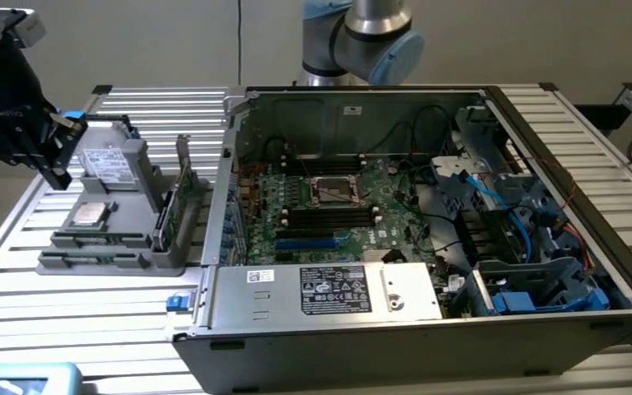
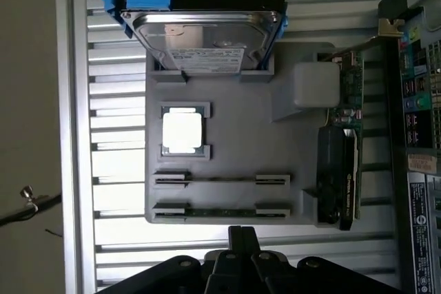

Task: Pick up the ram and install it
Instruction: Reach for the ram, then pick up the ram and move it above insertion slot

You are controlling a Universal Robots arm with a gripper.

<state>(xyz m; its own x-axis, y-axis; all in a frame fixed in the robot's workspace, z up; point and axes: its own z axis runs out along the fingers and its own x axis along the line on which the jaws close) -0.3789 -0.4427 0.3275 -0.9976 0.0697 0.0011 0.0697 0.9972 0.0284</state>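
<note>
The ram point(image 2: 220, 213) is a thin green stick lying in one of two long slots of the grey holder tray point(image 2: 234, 135); the slot beside it holds another. My gripper point(image 2: 234, 237) hovers just off the tray's edge nearest the ram, fingers shut together with nothing between them. In the exterior view the gripper point(image 1: 56, 174) hangs above the tray point(image 1: 108, 263) at its left side, clear of it. The open computer case point(image 1: 426, 214) lies to the exterior view's right, with black memory slots point(image 1: 327, 216) on its motherboard.
The tray also carries a hard drive point(image 2: 203, 32) in a blue bracket, a square processor point(image 2: 183, 131) and a larger green card point(image 2: 341, 163) standing on edge next to the case. Cables and a power supply point(image 1: 327, 290) crowd the case. Everything rests on a slatted metal table point(image 1: 75, 321).
</note>
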